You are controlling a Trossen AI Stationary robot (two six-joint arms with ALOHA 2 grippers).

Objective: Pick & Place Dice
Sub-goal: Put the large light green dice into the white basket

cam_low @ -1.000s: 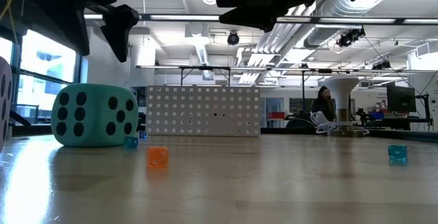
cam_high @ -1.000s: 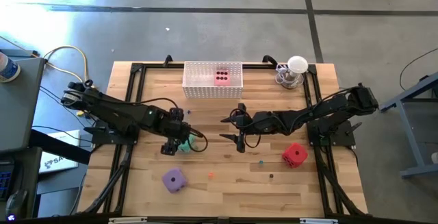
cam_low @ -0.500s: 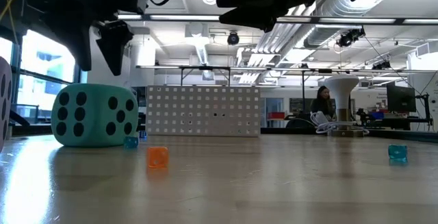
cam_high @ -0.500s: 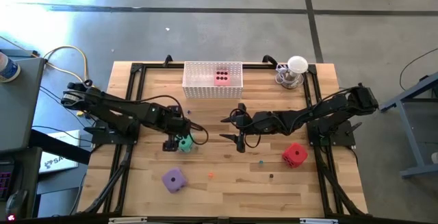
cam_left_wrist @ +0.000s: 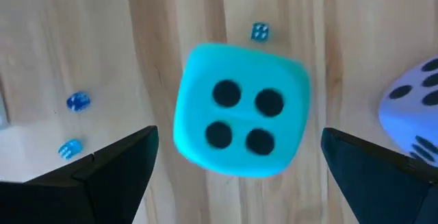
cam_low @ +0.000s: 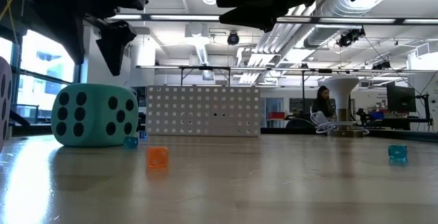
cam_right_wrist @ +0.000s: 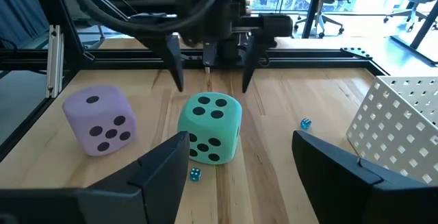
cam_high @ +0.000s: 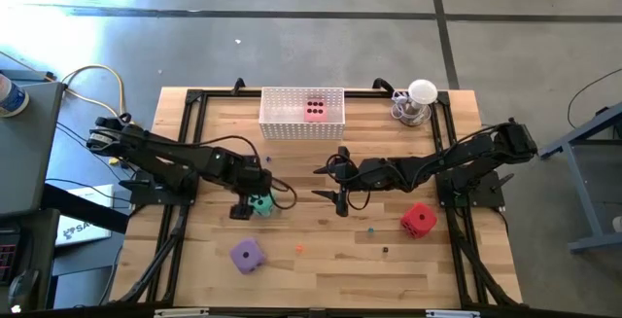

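We see two dark, near-black jointed arms built of slim tubular links and bulkier joint housings, each mounted on a black base block at its own edge of the table. The left arm (cam_high: pixel 175 162) carries thin black cables looped loosely along its forearm near the wrist, and a pale beige cable curls behind its base. The right arm (cam_high: pixel 457 158) looks the same in colour and build, with a chunky shoulder housing. Each arm ends in a black two-finger gripper; the left gripper (cam_right_wrist: pixel 209 59) has narrow fingers tapering to points below a boxy black body, while the right gripper (cam_right_wrist: pixel 250 166) shows broad, flat, matte black wedge-shaped fingers.
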